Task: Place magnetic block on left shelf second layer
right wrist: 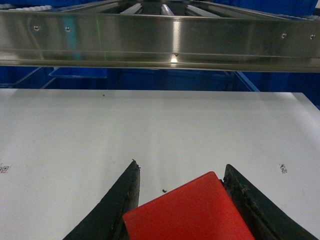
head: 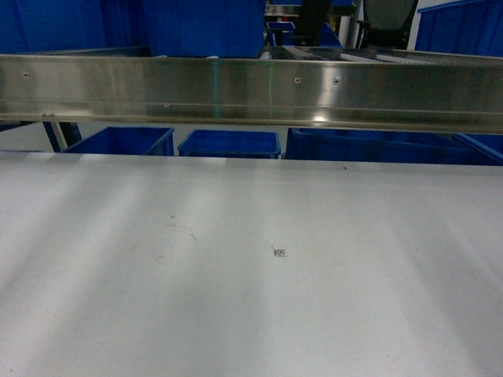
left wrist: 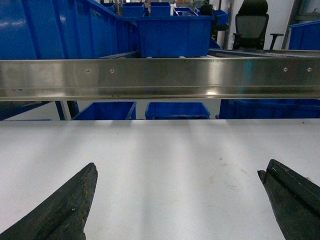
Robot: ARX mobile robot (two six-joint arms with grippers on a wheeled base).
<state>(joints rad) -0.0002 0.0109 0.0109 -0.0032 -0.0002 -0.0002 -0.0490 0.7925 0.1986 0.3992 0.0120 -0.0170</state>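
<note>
A flat white tabletop [head: 251,275] lies beneath a brushed steel rail [head: 251,94] fronting blue plastic crates [left wrist: 172,35], where the left gripper [left wrist: 177,187] gapes unladen while the right gripper [right wrist: 182,192] clasps the small matte red magnetic block [right wrist: 187,212].

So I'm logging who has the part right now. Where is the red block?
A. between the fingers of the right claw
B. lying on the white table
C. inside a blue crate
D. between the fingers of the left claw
A: the right wrist view shows the red block clamped in the right claw, while the left claw is spread wide with only bare white table between its fingers.
</note>
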